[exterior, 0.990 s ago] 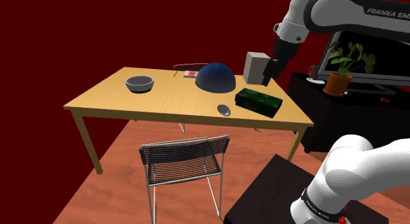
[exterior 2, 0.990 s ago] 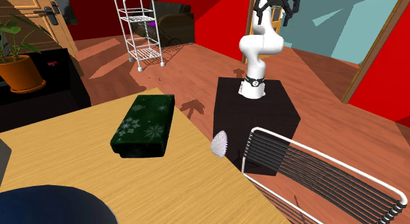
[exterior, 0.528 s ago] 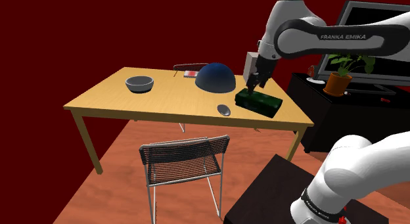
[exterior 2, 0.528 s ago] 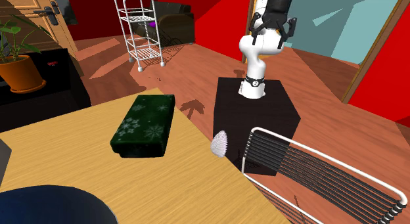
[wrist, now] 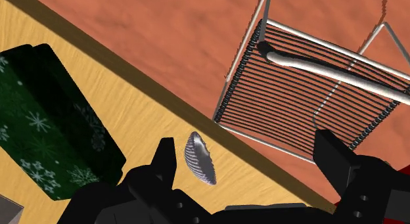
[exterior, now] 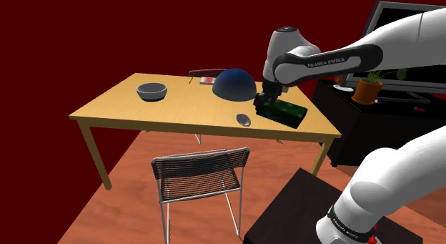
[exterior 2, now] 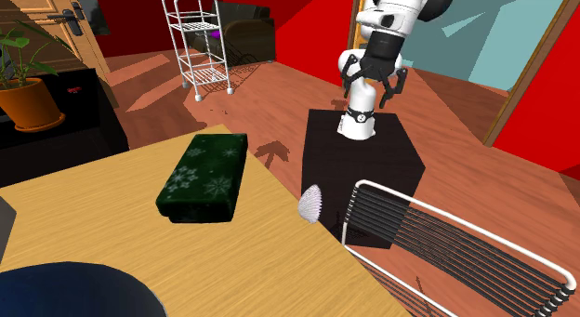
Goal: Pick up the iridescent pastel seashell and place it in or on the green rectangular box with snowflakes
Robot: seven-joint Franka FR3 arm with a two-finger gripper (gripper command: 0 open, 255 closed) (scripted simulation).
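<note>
On the table (exterior: 143,106) near its front edge, between the green box and the chair, lies the seashell (exterior: 244,120). In the second exterior view the seashell (exterior 2: 310,204) sits right at the table (exterior 2: 279,259) edge, ribbed and pale with a faint purple tint. It rests free on the wood, apart from the green box (exterior: 282,110).

The green box (exterior 2: 206,176) is dark green with white snowflakes, lying flat near the table corner at the shoulder view's right. Nothing rests on its lid.

My gripper (exterior: 261,99) hangs over the end of the box nearer the blue dome, well above the table. The second exterior view shows my gripper (exterior 2: 376,94) pointing downward with the fingers splayed. From the wrist view my gripper (wrist: 246,142) has its jaws wide apart and holds nothing. The seashell (wrist: 199,158) shows below, close beside one finger, untouched. The green box (wrist: 46,131) lies to the outer side of that same finger.

Beyond these, a wire-backed chair (exterior: 200,171) stands on the floor in front of the table, just past the shell. A grey bowl (exterior: 151,91) and a blue dome (exterior: 234,84) sit farther back on the table. A potted plant (exterior: 368,85) stands on a black cabinet beside the table.
</note>
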